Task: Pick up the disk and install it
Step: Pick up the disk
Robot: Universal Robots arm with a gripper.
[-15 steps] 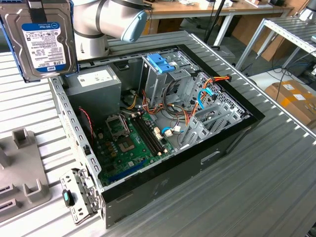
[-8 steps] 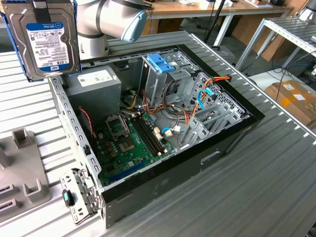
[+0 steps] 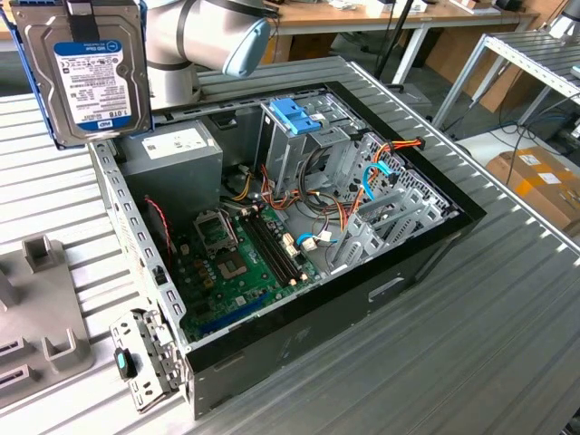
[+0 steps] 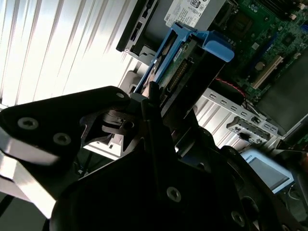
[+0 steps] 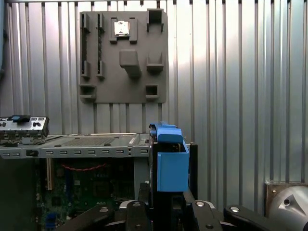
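The arm is raised, its tool clamped on the disk.

Exterior view sits high off the arm and looks down at a slant into the open computer case on the ribbed table — disk very near the lens, at the exterior view's left. First wrist view looks straight down past the gripper onto the table, grey fixture plate and case edge. Second wrist view is close-up, angled along the gripper body toward power supply and motherboard. All three share disk, case, motherboard.
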